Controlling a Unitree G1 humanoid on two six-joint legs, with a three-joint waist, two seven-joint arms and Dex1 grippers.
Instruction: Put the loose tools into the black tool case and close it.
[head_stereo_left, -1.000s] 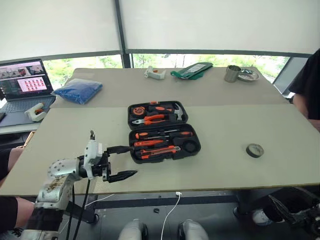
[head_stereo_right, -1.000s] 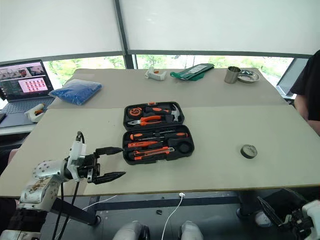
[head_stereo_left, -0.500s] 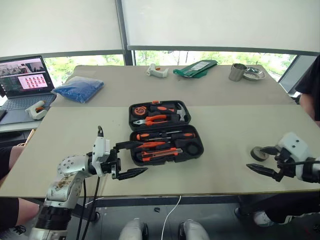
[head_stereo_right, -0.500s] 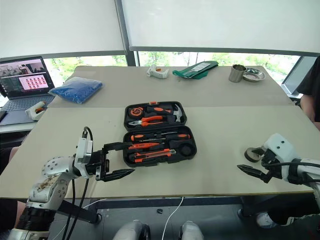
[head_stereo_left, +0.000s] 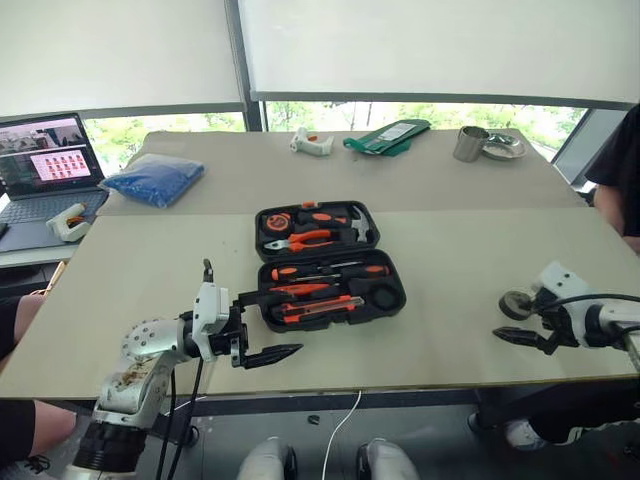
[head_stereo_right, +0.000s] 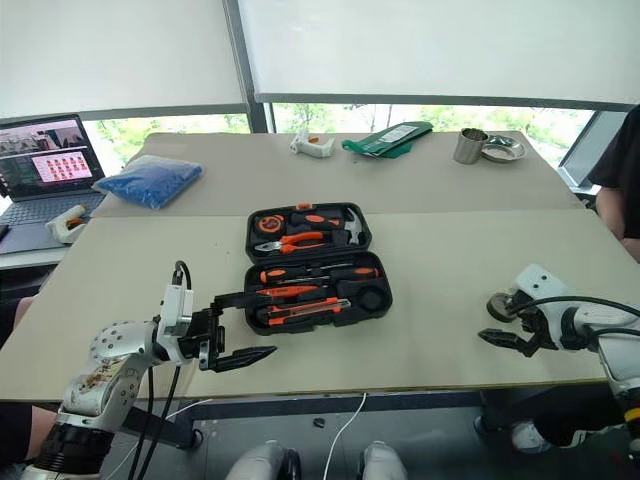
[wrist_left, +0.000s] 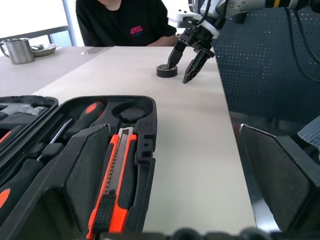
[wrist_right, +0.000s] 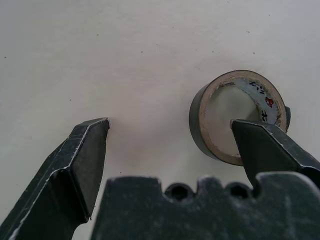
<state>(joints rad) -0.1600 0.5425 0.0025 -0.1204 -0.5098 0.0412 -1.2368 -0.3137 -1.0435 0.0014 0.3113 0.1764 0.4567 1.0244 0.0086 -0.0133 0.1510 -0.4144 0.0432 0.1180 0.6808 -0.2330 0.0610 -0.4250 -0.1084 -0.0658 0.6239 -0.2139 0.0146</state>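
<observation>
The black tool case (head_stereo_left: 328, 262) lies open mid-table. Its near half holds a black-and-orange screwdriver (head_stereo_left: 330, 270), a slim orange driver (head_stereo_left: 300, 288) and the utility knife (head_stereo_left: 320, 304). A small black tape roll (head_stereo_left: 514, 303) lies loose on the table far to the right. My right gripper (head_stereo_left: 512, 322) is open at the roll; in its wrist view one fingertip (wrist_right: 250, 137) stands over the roll's (wrist_right: 200, 120) hole and the other rests on bare table. My left gripper (head_stereo_left: 280, 322) is open and empty at the case's near left corner, one finger (wrist_left: 87, 165) beside the knife (wrist_left: 112, 200).
A laptop (head_stereo_left: 40, 165) and a white gun-shaped item (head_stereo_left: 68, 222) sit far left, a blue bag (head_stereo_left: 155, 178) to the right of them. Along the back lie another white gun-shaped item (head_stereo_left: 310, 145), a green pouch (head_stereo_left: 385, 137) and a metal cup (head_stereo_left: 470, 143). A person (head_stereo_left: 615, 180) sits at the right edge.
My right arm has come up from below the table's near right corner and brought its open gripper to the tape roll. The left gripper has hardly moved.
</observation>
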